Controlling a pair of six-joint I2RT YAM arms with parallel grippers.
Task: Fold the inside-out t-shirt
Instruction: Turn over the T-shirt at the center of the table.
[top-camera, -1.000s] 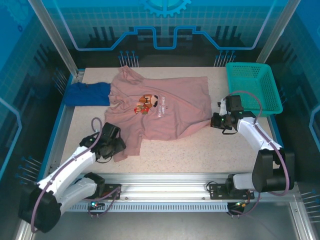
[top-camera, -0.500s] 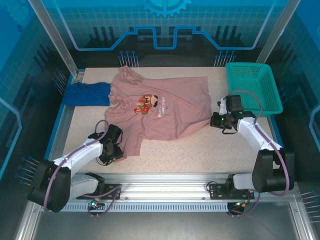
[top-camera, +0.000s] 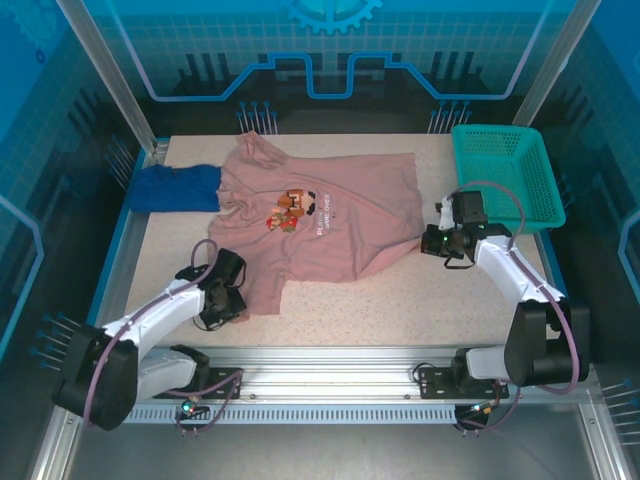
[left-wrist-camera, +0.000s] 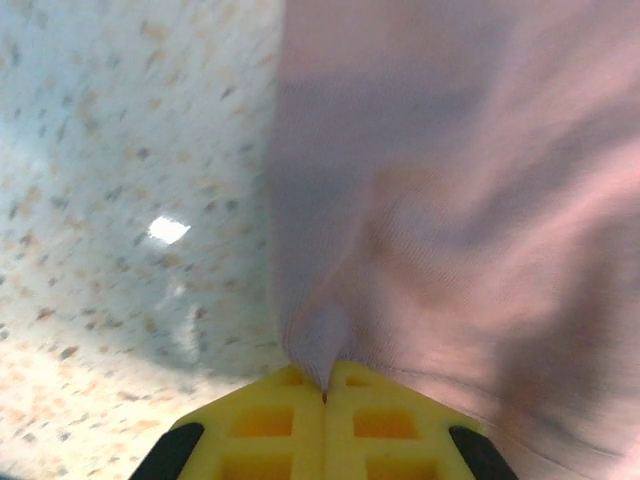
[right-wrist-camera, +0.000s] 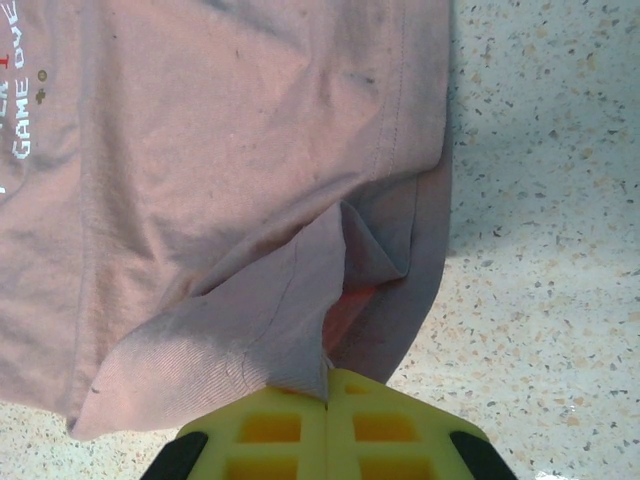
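The dusty-pink inside-out t-shirt (top-camera: 320, 215) lies spread on the speckled table, an orange-red print at its middle. My left gripper (top-camera: 236, 296) sits at the shirt's near-left corner, shut on a pinch of pink fabric (left-wrist-camera: 322, 340) between its yellow fingers (left-wrist-camera: 265, 420). My right gripper (top-camera: 428, 240) is at the shirt's right edge, shut on a fold of the hem (right-wrist-camera: 300, 340) that rises from the table into its yellow fingers (right-wrist-camera: 390, 425). White lettering on the shirt (right-wrist-camera: 25, 100) is visible at the far left of the right wrist view.
A dark blue cloth (top-camera: 175, 187) lies at the back left, touching the shirt's sleeve. A teal basket (top-camera: 505, 175) stands at the back right, just beyond my right arm. Bare speckled tabletop (top-camera: 400, 300) runs along the front between the arms.
My left gripper moved in to the shirt's near-left corner and shut on the fabric. The right gripper kept its hold and stayed where it was.
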